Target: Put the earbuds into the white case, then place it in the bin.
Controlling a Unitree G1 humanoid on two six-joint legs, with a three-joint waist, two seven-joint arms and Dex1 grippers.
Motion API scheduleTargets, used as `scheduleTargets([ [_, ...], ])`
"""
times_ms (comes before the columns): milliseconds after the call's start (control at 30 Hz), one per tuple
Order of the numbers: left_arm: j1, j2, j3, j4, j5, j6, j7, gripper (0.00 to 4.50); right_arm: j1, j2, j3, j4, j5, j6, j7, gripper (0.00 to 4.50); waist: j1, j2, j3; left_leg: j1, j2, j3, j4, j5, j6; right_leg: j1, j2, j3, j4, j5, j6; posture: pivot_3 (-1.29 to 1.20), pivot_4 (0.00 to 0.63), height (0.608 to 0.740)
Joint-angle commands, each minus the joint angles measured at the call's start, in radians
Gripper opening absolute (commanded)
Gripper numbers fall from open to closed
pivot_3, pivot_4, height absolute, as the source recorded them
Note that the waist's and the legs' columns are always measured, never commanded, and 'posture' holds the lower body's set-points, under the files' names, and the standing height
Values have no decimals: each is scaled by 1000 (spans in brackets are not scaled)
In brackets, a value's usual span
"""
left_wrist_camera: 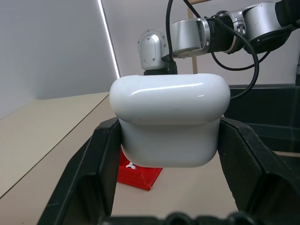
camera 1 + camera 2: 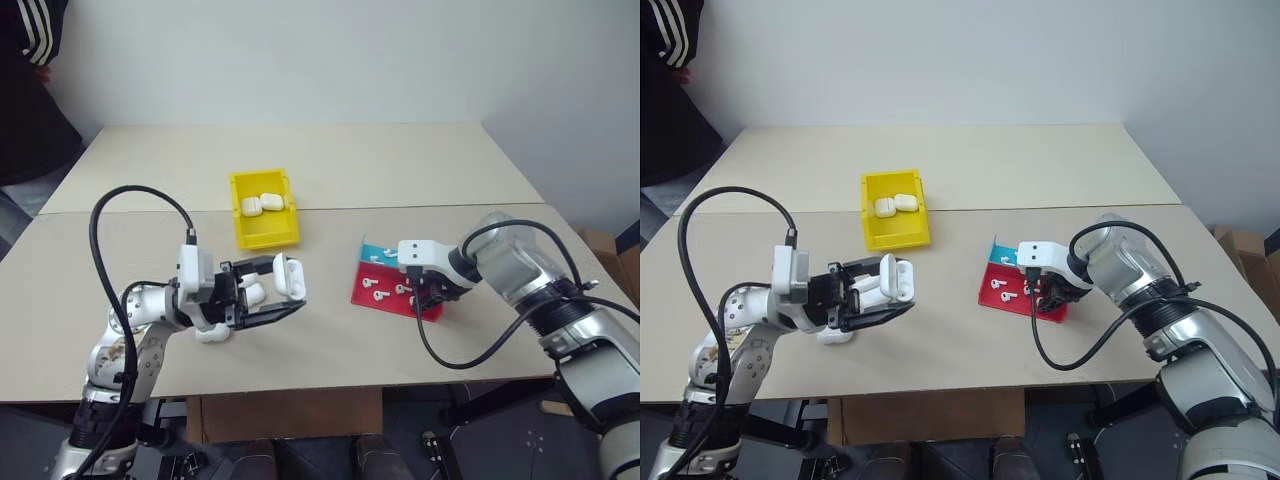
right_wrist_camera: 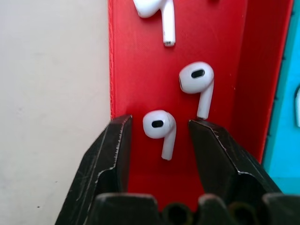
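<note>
My left gripper (image 2: 288, 286) is shut on the white case (image 2: 287, 276), held above the table with its lid flipped up. The left wrist view shows the case (image 1: 169, 117) clamped between both black fingers. My right gripper (image 2: 424, 298) points down into the red tray (image 2: 362, 293). In the right wrist view it (image 3: 159, 123) is open, one finger on each side of an earbud (image 3: 168, 143) lying on the red floor, with a gap on both sides. Two more earbuds (image 3: 197, 77) lie beyond. The yellow bin (image 2: 270, 238) stands behind, holding two white cases (image 2: 262, 203).
The tray's blue part (image 2: 378, 250) also carries earbuds. Another white case (image 2: 212, 333) lies on the table under my left hand. A person in dark clothing (image 2: 30, 60) stands at the far left corner. Black cables loop from both wrists. The front table edge is close.
</note>
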Motion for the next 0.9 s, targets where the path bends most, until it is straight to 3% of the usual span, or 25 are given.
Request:
scheduleTargets([
  [33, -4, 11, 6, -47, -5, -9, 9, 2792, -7, 3, -21, 10, -13, -18, 3, 2348, 0, 0, 0, 0, 0, 0, 0, 0, 0, 0, 0, 0, 0, 0, 0, 0, 150, 740],
  [300, 3, 13, 1, -51, 1, -8, 18, 2792, -2, 7, -26, 6, -9, -17, 19, 2348, -1, 0, 0, 1, 0, 0, 0, 0, 0, 1, 0, 0, 0, 0, 0, 0, 150, 740],
  [367, 3, 14, -1, -49, 4, -9, 19, 2792, -2, 13, -29, 14, -5, -12, 17, 1974, -1, 0, 0, 1, 0, 0, 0, 0, 0, 1, 0, 0, 0, 0, 0, 0, 150, 740],
  [667, 5, 19, -2, -44, 7, -13, 23, 2792, 1, 15, -29, 22, -16, -32, 18, 1974, -2, 0, 0, 1, 0, 0, 0, 0, 0, 1, 0, 0, 0, 0, 0, 0, 150, 740],
  [767, 5, 20, -2, -40, 9, -15, 20, 2792, 4, 14, -28, 23, -20, -34, 19, 1414, -3, 0, 0, 1, 0, 0, 0, 0, 0, 1, 0, 0, 0, 0, 0, 0, 150, 740],
  [833, 6, 21, -3, -41, 9, -14, 20, 2792, 9, 12, -26, 23, -27, -42, 13, 787, -2, 0, 0, 1, 0, 0, 0, 0, 0, 1, 0, 0, 0, 0, 0, 0, 150, 740],
  [900, 5, 23, -5, -41, 10, -12, 18, 2792, 10, 14, -26, 30, -34, -42, 1, 787, -2, 0, 0, 1, 0, 0, 0, 0, 0, 1, 0, 0, 0, 0, 0, 0, 150, 740],
])
